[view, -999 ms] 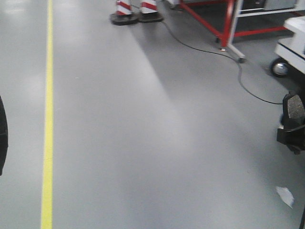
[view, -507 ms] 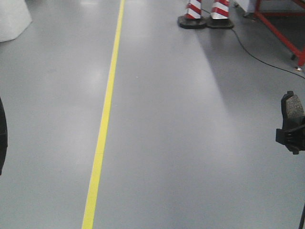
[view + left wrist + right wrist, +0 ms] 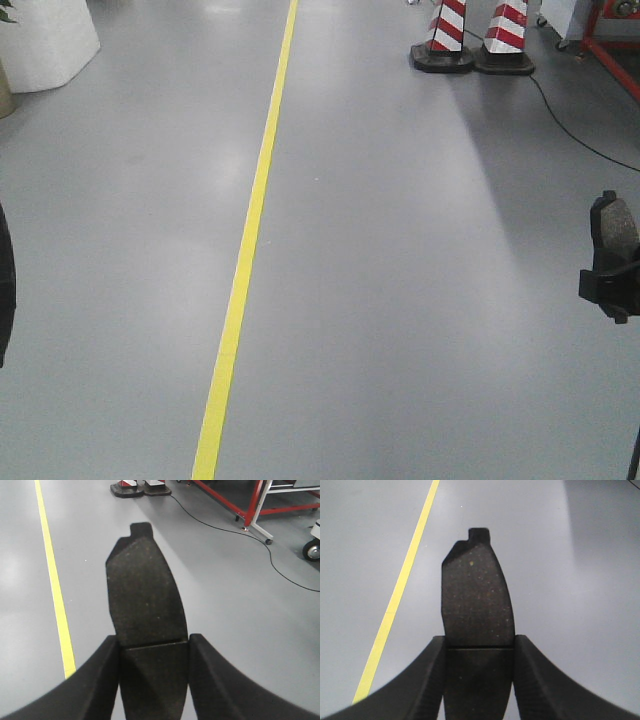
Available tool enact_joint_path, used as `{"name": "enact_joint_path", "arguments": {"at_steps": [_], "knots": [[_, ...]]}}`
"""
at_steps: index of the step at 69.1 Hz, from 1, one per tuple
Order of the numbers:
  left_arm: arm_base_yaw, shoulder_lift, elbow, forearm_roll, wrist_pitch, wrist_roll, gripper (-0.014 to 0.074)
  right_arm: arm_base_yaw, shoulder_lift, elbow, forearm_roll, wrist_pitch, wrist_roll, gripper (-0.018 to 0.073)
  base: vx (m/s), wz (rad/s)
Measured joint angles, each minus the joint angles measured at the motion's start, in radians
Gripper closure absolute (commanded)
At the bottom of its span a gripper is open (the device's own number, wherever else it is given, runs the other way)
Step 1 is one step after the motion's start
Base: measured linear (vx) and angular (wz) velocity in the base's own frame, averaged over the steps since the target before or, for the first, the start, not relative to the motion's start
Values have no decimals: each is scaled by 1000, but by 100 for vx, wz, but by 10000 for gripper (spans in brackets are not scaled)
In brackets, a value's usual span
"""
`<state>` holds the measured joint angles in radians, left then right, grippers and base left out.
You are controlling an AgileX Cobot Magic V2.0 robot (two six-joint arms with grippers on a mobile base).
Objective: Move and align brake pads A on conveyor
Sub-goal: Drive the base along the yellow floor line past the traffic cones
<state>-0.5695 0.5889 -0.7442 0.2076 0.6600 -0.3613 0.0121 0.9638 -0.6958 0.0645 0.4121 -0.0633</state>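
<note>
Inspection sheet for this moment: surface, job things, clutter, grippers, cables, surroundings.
Surface: bare grey floor with a yellow line; conveyor not in view.
Job's things: left brake pad and right brake pad, both held off the floor with the gritty face toward the wrist camera.
Clutter: nothing seen.
Grippers: left gripper shut on left brake pad; right gripper shut on right brake pad.
Cables: black cable lying on the floor.
Surroundings: striped cones, red frame, caster wheel.

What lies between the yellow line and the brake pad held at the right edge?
Only bare grey floor separates the yellow line and the brake pad, as the front-facing view shows.
</note>
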Motion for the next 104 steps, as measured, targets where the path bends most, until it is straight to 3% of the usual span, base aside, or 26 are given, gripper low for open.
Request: {"name": "enact_joint_path", "arguments": {"at_steps": [104], "knots": [[0, 0, 0, 0, 0, 0, 419, 0, 0, 0, 0, 0, 0, 473, 49, -1]]}}
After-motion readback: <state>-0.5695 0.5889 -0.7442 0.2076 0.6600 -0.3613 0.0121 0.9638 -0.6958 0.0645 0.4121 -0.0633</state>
